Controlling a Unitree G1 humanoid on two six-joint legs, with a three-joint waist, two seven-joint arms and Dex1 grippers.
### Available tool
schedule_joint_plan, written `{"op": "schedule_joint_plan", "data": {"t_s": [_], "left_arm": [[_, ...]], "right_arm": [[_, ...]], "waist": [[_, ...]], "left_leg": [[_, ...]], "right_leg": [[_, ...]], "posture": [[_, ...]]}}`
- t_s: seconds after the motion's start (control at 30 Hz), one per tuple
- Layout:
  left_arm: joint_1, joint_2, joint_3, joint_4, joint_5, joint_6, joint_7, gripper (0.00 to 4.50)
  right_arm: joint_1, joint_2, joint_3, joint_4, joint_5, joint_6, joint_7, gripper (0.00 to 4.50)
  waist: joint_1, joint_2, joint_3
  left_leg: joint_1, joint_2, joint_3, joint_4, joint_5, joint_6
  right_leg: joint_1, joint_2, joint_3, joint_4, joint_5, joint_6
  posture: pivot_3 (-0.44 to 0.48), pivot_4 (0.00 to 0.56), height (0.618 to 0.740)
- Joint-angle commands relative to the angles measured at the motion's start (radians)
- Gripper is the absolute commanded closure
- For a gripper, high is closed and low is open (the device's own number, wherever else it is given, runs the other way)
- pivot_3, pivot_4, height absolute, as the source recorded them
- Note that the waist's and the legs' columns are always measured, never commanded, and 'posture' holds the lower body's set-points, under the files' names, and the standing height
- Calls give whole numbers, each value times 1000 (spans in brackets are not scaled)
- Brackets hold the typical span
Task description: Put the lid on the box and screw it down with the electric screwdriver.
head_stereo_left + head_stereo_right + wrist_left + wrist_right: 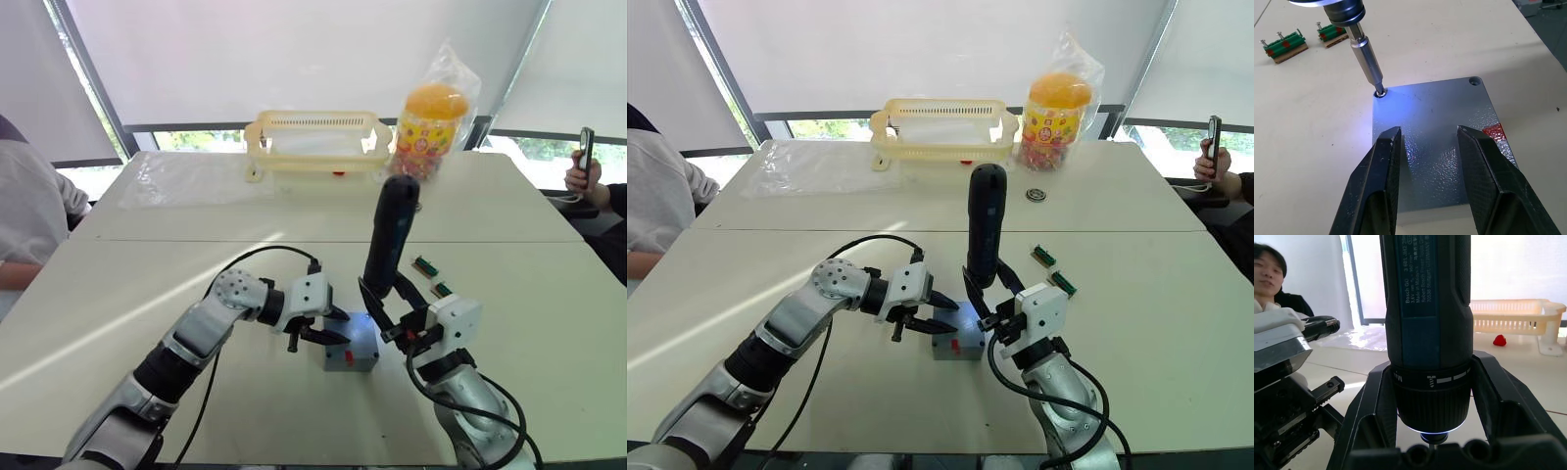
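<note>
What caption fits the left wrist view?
Screwdriver bit seated in a corner screw of the grey lid, open black fingers hovering above.

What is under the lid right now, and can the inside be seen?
The lid sits flat on the grey box, whose side wall with a red mark shows below it. The box's inside is covered. The electric screwdriver has its bit in one corner hole.

Two pale tables [1136,245] stand pushed together, a seam between them, with a streak of sunlight across the near one. Behind them, white roller blinds [294,49] cover large dark-framed windows [803,125], with a strip of greenery showing beneath.
</note>
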State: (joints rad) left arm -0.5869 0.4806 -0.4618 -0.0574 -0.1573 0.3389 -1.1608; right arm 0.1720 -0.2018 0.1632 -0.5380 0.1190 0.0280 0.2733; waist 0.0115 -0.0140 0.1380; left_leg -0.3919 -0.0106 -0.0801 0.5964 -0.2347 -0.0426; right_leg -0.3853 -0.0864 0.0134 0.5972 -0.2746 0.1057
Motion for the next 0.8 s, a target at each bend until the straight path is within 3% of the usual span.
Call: {"op": "schedule_joint_plan", "data": {"t_s": [0.03, 0.5, 0.8], "left_arm": [[29, 7, -72, 64, 70, 19, -5, 2690], [27, 2, -70, 72, 87, 15, -4, 2690], [29, 2, -73, 73, 91, 14, -5, 2690]], "right_arm": [[-12, -16, 6, 131, -19, -9, 28, 2793], [-25, -14, -40, 279, 15, -61, 55, 2793], [-21, -9, -19, 319, 0, -87, 57, 2793]], "waist": [[0, 0, 0], [-1, -3, -2], [-1, -4, -2]], "left_leg": [[1, 0, 0, 0, 0, 0], [13, 1, -2, 1, 0, -1], [14, 2, -2, 1, -1, -1]], "right_leg": [[1, 0, 0, 0, 0, 0], [13, -1, 0, 0, -2, 3], [13, -5, 2, -1, 0, 0]], "posture": [[0, 150, 740], [0, 150, 740], [0, 150, 740]]}}
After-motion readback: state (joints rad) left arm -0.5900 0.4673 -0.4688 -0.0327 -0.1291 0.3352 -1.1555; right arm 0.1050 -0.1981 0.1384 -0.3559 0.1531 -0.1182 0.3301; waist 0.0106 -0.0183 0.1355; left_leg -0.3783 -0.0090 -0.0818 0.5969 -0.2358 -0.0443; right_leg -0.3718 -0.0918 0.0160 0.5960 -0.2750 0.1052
